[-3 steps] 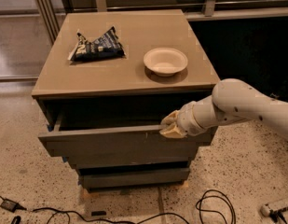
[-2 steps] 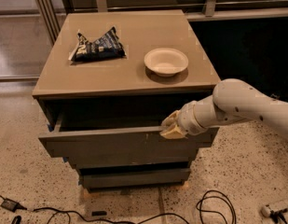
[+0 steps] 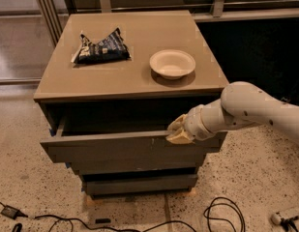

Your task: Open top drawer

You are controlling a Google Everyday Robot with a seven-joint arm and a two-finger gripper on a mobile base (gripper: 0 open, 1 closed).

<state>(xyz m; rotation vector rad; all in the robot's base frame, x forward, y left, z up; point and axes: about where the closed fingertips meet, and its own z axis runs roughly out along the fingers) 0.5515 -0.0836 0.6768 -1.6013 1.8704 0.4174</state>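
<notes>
The top drawer [image 3: 115,149] is a dark grey-brown handleless front, pulled partly out from under the cabinet top, with small whitish scratches right of centre. Its inside is dark and in shadow. My gripper [image 3: 177,131] sits at the drawer front's upper edge, right of centre, its yellowish fingertips at that edge. The white arm [image 3: 255,110] reaches in from the right. Two narrower drawer fronts [image 3: 139,182] below stay pushed in further.
A dark snack bag [image 3: 101,48] and a cream bowl [image 3: 172,63] sit on the cabinet top [image 3: 129,76]. Black cables [image 3: 221,214] lie on the speckled floor in front. A railing and dark panel stand behind and to the right.
The drawer stands about as far out as before. My gripper and arm have hardly moved.
</notes>
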